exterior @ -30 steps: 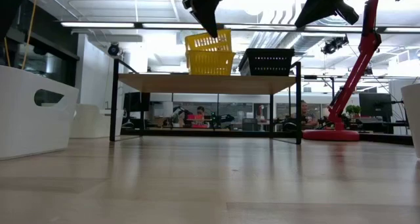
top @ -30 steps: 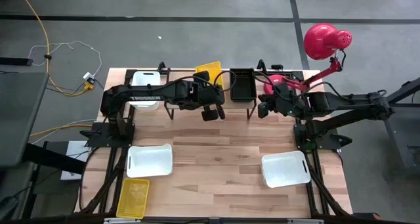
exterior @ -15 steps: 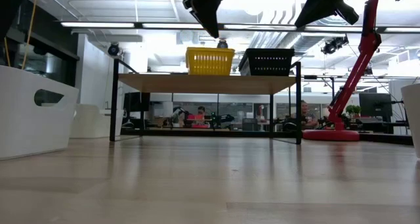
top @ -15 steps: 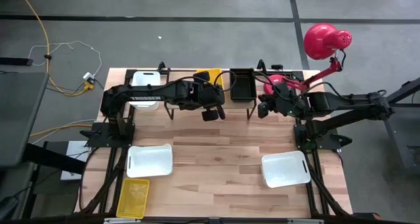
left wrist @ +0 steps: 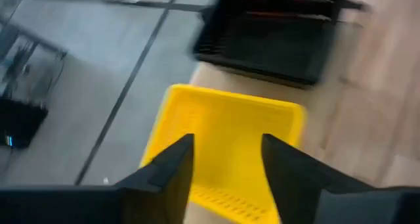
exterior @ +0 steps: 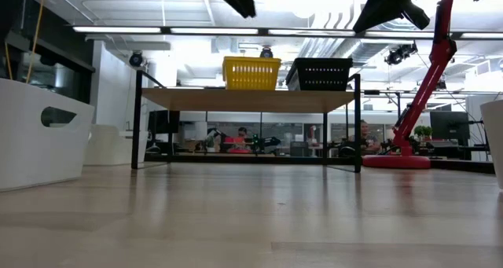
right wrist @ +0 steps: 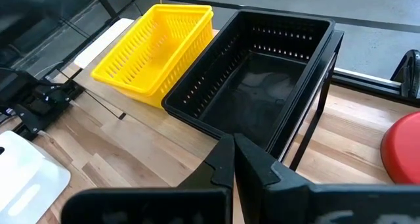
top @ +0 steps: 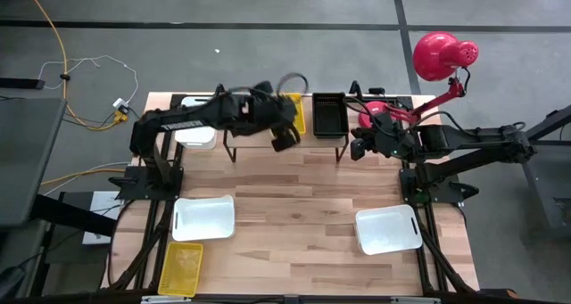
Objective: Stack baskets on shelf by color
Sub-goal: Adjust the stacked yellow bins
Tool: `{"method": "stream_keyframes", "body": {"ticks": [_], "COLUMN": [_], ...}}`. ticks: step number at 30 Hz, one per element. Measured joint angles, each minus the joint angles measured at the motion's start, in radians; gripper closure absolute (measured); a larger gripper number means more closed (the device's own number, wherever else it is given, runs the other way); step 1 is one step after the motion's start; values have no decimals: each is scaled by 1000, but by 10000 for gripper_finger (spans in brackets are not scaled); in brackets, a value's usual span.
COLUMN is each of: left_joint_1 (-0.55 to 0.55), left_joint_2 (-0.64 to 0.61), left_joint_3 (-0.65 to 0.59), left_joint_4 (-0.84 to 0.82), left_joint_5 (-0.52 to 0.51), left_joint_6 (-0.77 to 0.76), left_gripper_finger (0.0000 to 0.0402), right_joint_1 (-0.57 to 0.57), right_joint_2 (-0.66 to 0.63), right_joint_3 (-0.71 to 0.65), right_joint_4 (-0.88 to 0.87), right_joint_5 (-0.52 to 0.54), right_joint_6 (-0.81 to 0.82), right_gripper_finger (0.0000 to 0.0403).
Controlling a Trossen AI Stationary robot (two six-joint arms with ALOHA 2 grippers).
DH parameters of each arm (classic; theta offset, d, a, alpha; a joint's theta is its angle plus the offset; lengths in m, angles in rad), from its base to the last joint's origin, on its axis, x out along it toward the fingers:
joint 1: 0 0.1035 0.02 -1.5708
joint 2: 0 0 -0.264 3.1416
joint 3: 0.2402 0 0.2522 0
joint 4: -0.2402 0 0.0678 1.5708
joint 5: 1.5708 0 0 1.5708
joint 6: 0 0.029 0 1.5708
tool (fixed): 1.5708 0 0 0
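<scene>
On the shelf [exterior: 247,100], a yellow mesh basket [top: 293,113] sits flat at the middle of the plank, its long axis running 12 to 6 o'clock in the high view. Just beside it, on its 3 o'clock side, lies a black basket [top: 329,114] with the same 12-to-6 lie; from the right wrist view the two walls look close enough to touch, though contact cannot be confirmed. A white basket [top: 198,124] stands on the tabletop just off the shelf's 9 o'clock end, partly under the left arm.

The left gripper [left wrist: 226,161] hangs above the yellow basket's near edge, its fingers spread apart and holding nothing. The right gripper [right wrist: 234,159] waits at the black basket's 3 o'clock side, fingers pressed together, empty.

On the tabletop, toward 6 o'clock, a white basket [top: 203,217] lies at the left with its long axis 9 to 3, a second yellow basket [top: 181,268] sits just below it, and another white basket [top: 389,229] lies at the right.
</scene>
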Motion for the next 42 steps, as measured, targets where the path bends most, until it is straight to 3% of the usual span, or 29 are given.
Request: {"method": "stream_keyframes", "body": {"ticks": [6,11,17,27,42], "left_joint_1": [130,282,421,467,472], "left_joint_2": [-92,-91,-61,-24,6], "left_joint_3": [2,0,-101,-243,-247], "left_joint_4": [-13,-133,-160,-73,82], "left_joint_5": [10,120,393,603,602], "left_joint_6": [-64,-58,-35,39,157], "left_gripper_finger": [386,398,401,401,401], "right_joint_1": [0,0,0,0,0], "right_joint_2": [0,0,0,0,0], "right_joint_3": [0,0,0,0,0], "right_joint_4": [-1,-11,-27,-27,-27], "right_joint_5": [0,0,-7,-8,-2], "right_joint_6": [-7,-10,-9,-1,9], "right_gripper_finger": [403,403,403,403,403]}}
